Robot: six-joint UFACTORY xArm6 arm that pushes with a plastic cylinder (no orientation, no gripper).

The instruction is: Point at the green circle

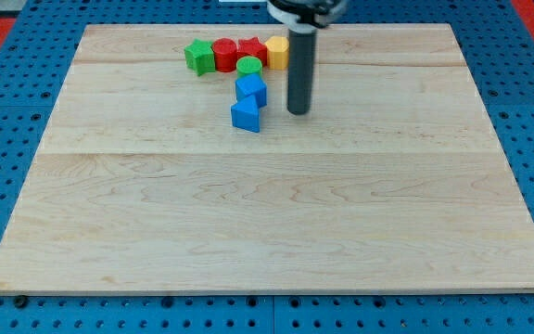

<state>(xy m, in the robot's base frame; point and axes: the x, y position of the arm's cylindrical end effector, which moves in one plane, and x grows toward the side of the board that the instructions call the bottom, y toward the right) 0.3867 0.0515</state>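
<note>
Near desk (267, 232) top edge, my tip (298, 112) rests right of blue blocks, near but apart from green circle (248, 66), up-left in block cluster. No hand fitted, just bare rod. Pointing seems nearly done; short approach toward circle remains.

One raised camera view, angled down from beyond the wooden board's (248, 213) bottom edge.
</note>
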